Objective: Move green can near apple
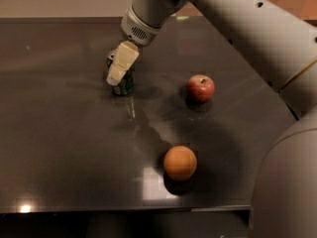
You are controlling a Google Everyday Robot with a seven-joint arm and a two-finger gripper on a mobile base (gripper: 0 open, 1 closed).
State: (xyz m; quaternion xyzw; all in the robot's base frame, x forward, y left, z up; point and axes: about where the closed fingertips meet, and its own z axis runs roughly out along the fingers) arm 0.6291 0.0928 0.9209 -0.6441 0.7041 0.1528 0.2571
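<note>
Hanging over the far-left part of the dark grey tabletop (59, 133), the pale cream gripper (116, 76) sits right at the small dark green metal drink can (126, 83). It overlaps the can's upper body from the camera's side. Whether the gripper is spread around the can or merely in front of it: cannot tell, as the two overlap and hide the contact.

Can: upright, long axis vertical, base on the tabletop. Only its lower body and a sliver of the silver top show past the gripper.

Small round red apple (200, 88) with a yellowish patch: to the right of the can and slightly nearer, well apart from it, with bare tabletop between. Plain round orange fruit (180, 162): nearer, toward the front edge, off the direct can-to-apple line.

The light grey arm (223, 14) enters from the lower right, rises up and left, then bends down to the can.

Judgement: approach or grasp stage; the can is not yet near the apple. The coming move turns on the can lying directly at the gripper, so a side grasp across its upright body, then carry right. Risk: a nudge tips the can.
</note>
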